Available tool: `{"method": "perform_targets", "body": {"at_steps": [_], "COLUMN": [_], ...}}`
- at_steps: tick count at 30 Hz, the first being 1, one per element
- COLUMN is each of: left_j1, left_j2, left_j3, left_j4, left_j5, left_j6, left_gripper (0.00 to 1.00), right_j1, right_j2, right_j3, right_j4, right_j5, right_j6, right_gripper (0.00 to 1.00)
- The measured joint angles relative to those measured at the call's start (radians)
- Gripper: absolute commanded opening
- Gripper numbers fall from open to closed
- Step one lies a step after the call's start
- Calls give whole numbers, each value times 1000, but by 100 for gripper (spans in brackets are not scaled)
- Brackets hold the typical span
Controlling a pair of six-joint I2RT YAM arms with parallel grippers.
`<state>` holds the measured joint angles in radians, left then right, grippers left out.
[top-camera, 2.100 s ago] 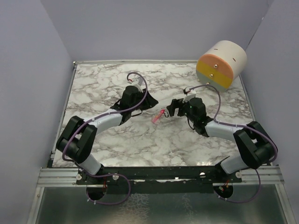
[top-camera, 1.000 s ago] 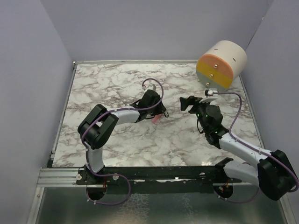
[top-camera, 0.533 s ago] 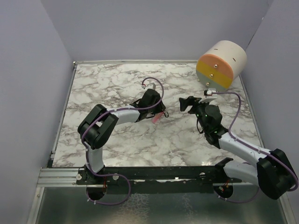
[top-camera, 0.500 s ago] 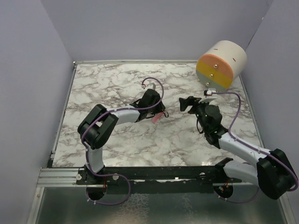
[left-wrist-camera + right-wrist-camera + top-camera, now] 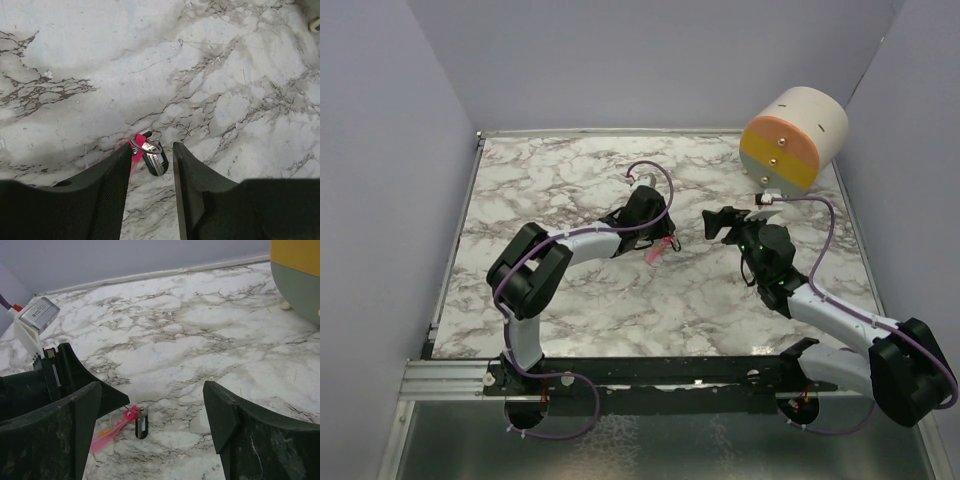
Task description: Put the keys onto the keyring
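Note:
The keyring [image 5: 112,431] is a slim pink strip flat on the marble, with its thin metal ring [image 5: 146,146] at one end. The dark key [image 5: 155,161] lies with its head under that ring; I cannot tell whether it is threaded on. My left gripper [image 5: 151,146] is low over them and open. The key sits in the gap between its fingers, and the strip runs along the inner side of the left finger [image 5: 107,180]. From above I see most of the strip below the left gripper [image 5: 665,238]. My right gripper [image 5: 716,222] stands wide open to the right, facing the key [image 5: 141,424] from a short way off.
A large cylinder [image 5: 795,138] with cream, orange and grey-green bands lies on its side at the back right, and its face [image 5: 297,275] is close to the right arm. Purple-grey walls enclose the marble table [image 5: 570,180] on three sides.
Since two seconds ago the left gripper has swung right onto the keyring, and the right gripper has drawn back to the right. Over the last second both have barely moved.

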<state>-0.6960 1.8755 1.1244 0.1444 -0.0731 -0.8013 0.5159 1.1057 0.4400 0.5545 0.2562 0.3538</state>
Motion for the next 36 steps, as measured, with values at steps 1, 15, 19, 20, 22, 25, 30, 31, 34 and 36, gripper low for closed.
{"method": "perform_targets", "body": {"at_steps": [1,15,19,20,22,25,30,31,34,36], "left_j1": [0,0,0,0,0,0,0,0,0,0], "left_j2": [2,13,31,37,48,56,58,58,58,58], "left_j3": [0,0,0,0,0,0,0,0,0,0], "left_j4": [0,4,7,8,8,8,12,12,12,13], "left_j5": [1,4,8,10,15,20,22,22,23,23], "left_j6": [-1,-42,-53,-55,-58,-60,-61,-61,-61,-61], "left_gripper": [41,41,41,41,41,41,40,40,39,37], "right_j1": [0,0,0,0,0,-1,-1,-1,-1,-1], "right_j2": [0,11,11,11,11,12,13,13,13,13], "right_j3": [0,0,0,0,0,0,0,0,0,0], "right_j4": [0,0,0,0,0,0,0,0,0,0], "right_j5": [0,-11,-11,-11,-11,-11,-11,-11,-11,-11], "right_j6": [0,0,0,0,0,0,0,0,0,0], "right_gripper": [83,83,83,83,83,83,83,83,83,83]}}
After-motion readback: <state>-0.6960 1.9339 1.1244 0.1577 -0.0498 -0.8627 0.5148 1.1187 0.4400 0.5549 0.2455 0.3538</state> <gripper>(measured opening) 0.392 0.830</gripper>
